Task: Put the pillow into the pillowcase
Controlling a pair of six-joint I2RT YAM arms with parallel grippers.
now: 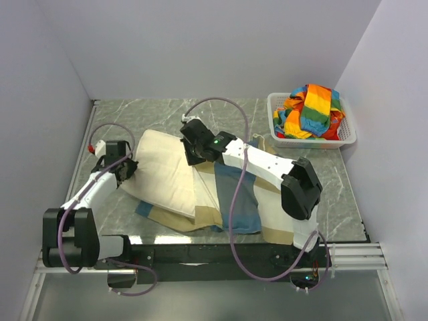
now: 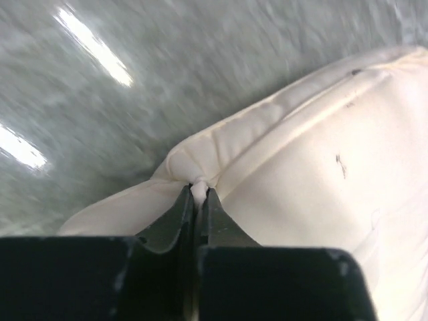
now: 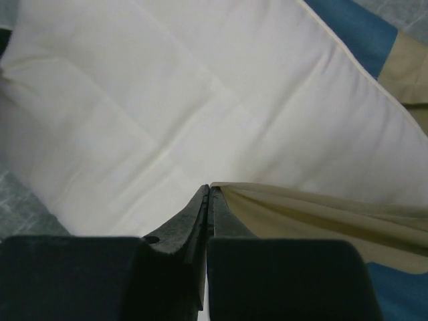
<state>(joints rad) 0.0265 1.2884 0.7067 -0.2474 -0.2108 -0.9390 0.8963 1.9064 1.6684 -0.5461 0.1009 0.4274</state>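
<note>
The cream-white pillow (image 1: 164, 175) lies at the left middle of the table, its right end in the mouth of the pillowcase (image 1: 242, 200), which is spread flat in blue, tan and off-white blocks. My left gripper (image 1: 128, 172) is shut on the pillow's left corner; in the left wrist view the gripper (image 2: 198, 192) pinches a small tuft of the pillow (image 2: 301, 174) at its seam. My right gripper (image 1: 192, 159) hovers over the pillow's right part. In the right wrist view it (image 3: 208, 188) is shut on a tan edge of the pillowcase (image 3: 321, 214), lifted above the pillow (image 3: 167, 100).
A white basket (image 1: 348, 137) holding a rainbow-striped cloth (image 1: 311, 110) stands at the back right corner. White walls close the table on the left, back and right. The marbled grey tabletop (image 1: 167, 110) shows behind the pillow.
</note>
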